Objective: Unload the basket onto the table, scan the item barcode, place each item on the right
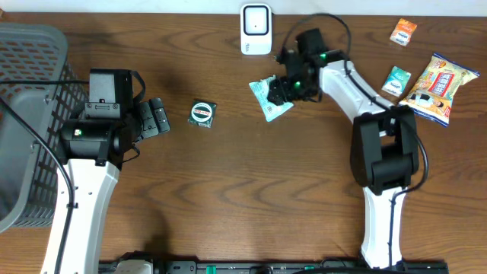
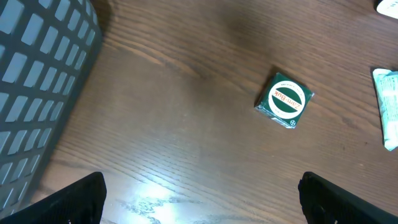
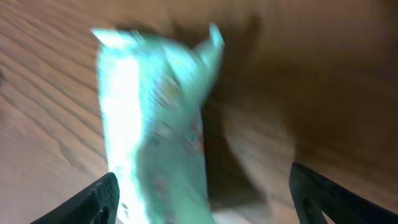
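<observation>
A pale teal packet (image 1: 268, 97) lies on the wooden table below the white barcode scanner (image 1: 256, 29). My right gripper (image 1: 283, 90) hovers at the packet's right edge. In the right wrist view the jaws stand wide apart and the gripper (image 3: 205, 193) is open. The blurred packet (image 3: 155, 124) sits close to the left finger and neither finger presses on it. My left gripper (image 1: 156, 118) rests at the left of the table, open (image 2: 202, 193) over bare wood with nothing between its fingers.
A small green box (image 1: 202, 113) with a round white label (image 2: 285, 101) lies between the arms. A grey basket (image 1: 30, 114) fills the far left. At the right lie a yellow snack bag (image 1: 440, 85), a small teal packet (image 1: 396, 80) and an orange packet (image 1: 403, 32).
</observation>
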Controlling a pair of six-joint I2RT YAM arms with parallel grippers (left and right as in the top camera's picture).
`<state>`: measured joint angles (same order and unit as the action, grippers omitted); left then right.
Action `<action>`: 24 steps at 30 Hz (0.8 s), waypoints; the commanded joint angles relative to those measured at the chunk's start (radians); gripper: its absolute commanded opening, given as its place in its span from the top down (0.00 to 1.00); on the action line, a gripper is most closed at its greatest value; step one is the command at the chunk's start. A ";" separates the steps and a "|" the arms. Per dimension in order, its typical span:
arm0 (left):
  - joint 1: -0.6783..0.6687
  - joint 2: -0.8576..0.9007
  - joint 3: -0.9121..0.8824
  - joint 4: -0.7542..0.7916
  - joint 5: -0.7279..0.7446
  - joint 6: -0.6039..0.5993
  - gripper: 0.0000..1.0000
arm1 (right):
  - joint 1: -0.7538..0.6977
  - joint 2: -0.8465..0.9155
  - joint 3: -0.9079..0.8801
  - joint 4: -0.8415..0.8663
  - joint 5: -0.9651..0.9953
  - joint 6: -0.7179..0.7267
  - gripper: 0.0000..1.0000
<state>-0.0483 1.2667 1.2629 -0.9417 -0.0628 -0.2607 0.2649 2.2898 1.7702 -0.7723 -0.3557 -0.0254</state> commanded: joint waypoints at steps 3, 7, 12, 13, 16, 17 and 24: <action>0.003 -0.004 0.005 -0.003 -0.013 0.005 0.02 | 0.011 0.079 0.011 -0.037 -0.192 0.014 0.18; 0.003 -0.004 0.005 -0.003 -0.013 0.005 0.02 | 0.024 0.100 0.010 -0.036 -0.293 0.014 0.63; 0.003 -0.004 0.005 -0.003 -0.013 0.005 0.02 | 0.037 0.105 0.010 -0.016 -0.302 0.063 0.99; 0.003 -0.004 0.005 -0.003 -0.013 0.005 0.02 | 0.037 0.104 0.011 -0.003 -0.302 0.084 0.99; 0.003 -0.004 0.005 -0.003 -0.013 0.005 0.02 | 0.029 0.087 0.011 0.055 -0.315 0.126 0.99; 0.003 -0.004 0.005 -0.003 -0.013 0.005 0.02 | 0.026 0.076 0.011 0.068 -0.317 0.126 0.99; 0.003 -0.004 0.005 -0.003 -0.013 0.005 0.02 | 0.036 -0.075 0.011 0.160 -0.101 0.113 0.99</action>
<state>-0.0486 1.2667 1.2629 -0.9417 -0.0628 -0.2607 0.2897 2.3379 1.7821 -0.6369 -0.5819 0.0792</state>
